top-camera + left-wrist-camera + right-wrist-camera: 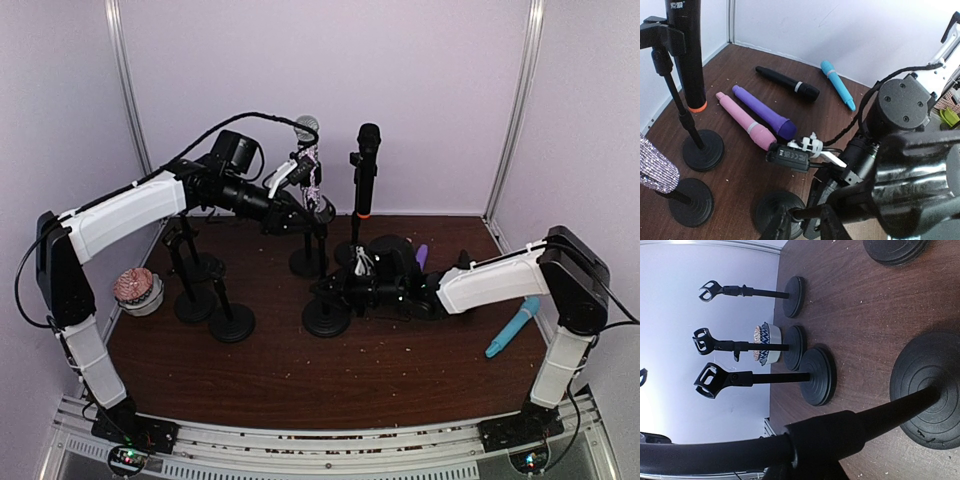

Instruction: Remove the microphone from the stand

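The glittery silver microphone (311, 165) sits clipped high near the back. The left end effector (318, 210) is at the front stand's empty clip, but I cannot tell its grip. The right end effector (350, 290) clamps a black stand pole (840, 432). Lift straight along the handle, gently.

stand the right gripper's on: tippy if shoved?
Probably not from a low push: its base looks wide and thick against the thin pole, so it likely slides. A shove high on the pole could tip it. The right gripper, shut on the pole near the base, should steady it.
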{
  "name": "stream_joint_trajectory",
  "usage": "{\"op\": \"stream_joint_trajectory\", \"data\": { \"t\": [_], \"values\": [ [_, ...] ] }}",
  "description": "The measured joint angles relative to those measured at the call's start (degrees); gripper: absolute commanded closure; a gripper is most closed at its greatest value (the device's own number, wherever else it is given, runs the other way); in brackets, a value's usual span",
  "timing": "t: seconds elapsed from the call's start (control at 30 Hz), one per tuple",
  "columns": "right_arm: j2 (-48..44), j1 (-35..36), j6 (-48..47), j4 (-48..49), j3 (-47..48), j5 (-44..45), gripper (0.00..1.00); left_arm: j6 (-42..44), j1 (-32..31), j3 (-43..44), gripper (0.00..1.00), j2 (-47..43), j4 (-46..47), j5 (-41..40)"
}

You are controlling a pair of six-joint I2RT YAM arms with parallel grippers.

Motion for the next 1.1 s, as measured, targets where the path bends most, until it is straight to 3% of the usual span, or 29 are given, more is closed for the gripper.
{"op": "stream_joint_trajectory", "data": {
  "t": [0.3, 0.6, 0.87, 1.1],
  "values": [
    [-0.02, 0.35, -5.51, -14.84, 7.23, 0.68, 1.00, -1.90, -0.33, -1.88, 0.76, 0.00, 2.56, -1.09],
    [0.11, 1.01, -8.50, -22.53, 10.93, 1.92, 1.00, -4.81, -2.16, -3.96, 0.76, 0.02, 5.55, -2.80],
    [0.11, 0.94, -8.87, -25.55, 12.04, 3.19, 1.00, -5.79, -3.54, -2.58, 0.76, 1.16, 6.10, -6.12],
    [0.11, 0.74, -8.85, -25.81, 12.00, 3.65, 1.00, -5.99, -4.20, -1.31, 0.69, 2.75, 5.44, -9.70]
  ]
}}
